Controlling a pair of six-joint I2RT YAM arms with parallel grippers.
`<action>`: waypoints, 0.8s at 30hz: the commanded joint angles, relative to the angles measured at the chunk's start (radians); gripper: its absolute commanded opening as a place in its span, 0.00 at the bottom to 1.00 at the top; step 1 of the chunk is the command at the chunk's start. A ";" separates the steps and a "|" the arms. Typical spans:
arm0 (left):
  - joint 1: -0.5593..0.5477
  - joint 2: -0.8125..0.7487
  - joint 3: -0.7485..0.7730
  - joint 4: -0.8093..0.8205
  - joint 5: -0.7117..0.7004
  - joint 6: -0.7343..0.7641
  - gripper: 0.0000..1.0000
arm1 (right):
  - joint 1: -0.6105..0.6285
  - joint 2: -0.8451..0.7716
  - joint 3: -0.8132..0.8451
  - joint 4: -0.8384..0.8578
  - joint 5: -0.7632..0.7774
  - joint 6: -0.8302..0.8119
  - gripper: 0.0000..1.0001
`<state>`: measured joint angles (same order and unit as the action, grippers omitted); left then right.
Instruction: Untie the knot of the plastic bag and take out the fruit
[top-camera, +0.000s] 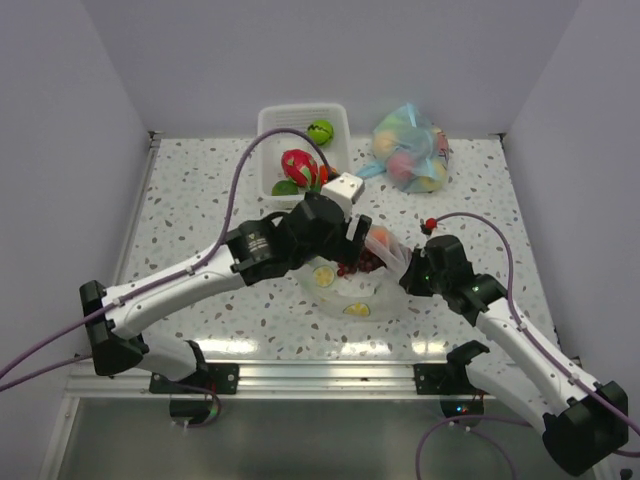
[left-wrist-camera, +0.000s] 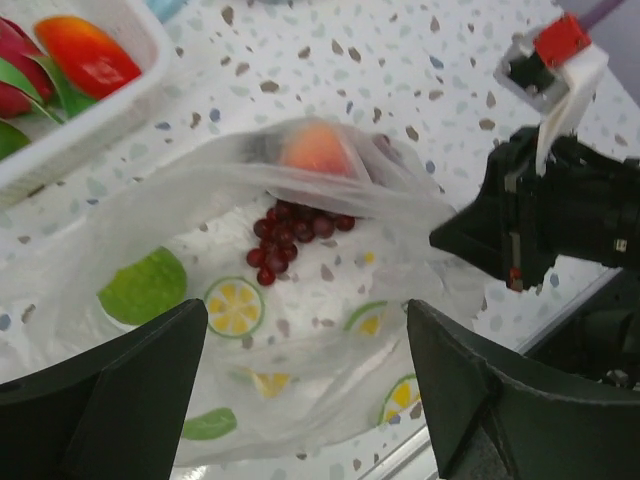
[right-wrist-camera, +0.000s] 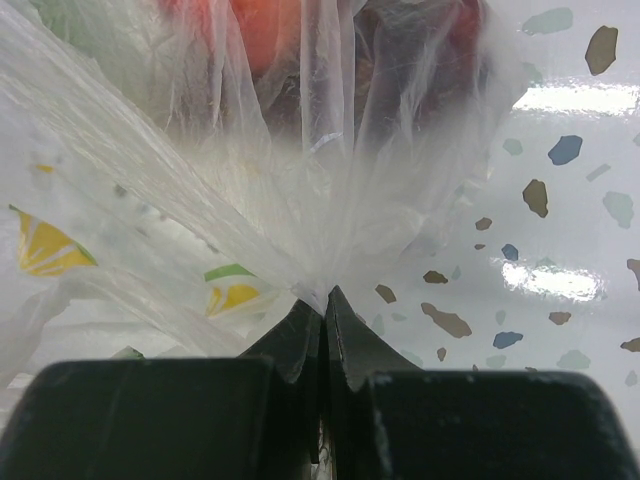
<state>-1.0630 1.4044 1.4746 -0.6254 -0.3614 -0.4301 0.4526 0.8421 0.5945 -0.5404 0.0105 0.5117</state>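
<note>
The plastic bag (top-camera: 352, 292) lies flattened on the counter (top-camera: 200, 210), around the middle and towards the near edge. Its thin clear film is crumpled over the fruit (left-wrist-camera: 290, 235) still inside. That fruit is a cluster of dark red grapes and an orange-pink round piece (left-wrist-camera: 315, 150) at the bag's far side. The right tool (right-wrist-camera: 325, 300) reaches in from the right edge, its jaws pressed together on a gathered pinch of the bag's film, which fans out from that point. The left tool (left-wrist-camera: 305, 310) hangs over the bag with its jaws spread wide and nothing between them. A white basket (top-camera: 270, 150) holding a red-and-green fruit and a lime sits at the far edge. A blue-tinted bag (top-camera: 410, 150) of pastel fruit is near the far right corner.
</note>
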 joint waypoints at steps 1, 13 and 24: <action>-0.067 0.085 -0.020 -0.085 -0.123 -0.059 0.82 | 0.001 -0.011 0.022 0.006 0.013 -0.010 0.00; -0.033 0.393 -0.017 -0.097 -0.271 -0.010 0.79 | 0.003 -0.014 -0.041 0.048 -0.007 0.010 0.00; 0.097 0.383 -0.201 0.038 -0.344 -0.015 0.83 | 0.001 0.000 -0.078 0.082 -0.030 -0.004 0.00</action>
<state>-0.9699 1.8397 1.3304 -0.6693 -0.6422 -0.4492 0.4526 0.8379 0.5282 -0.4984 0.0032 0.5152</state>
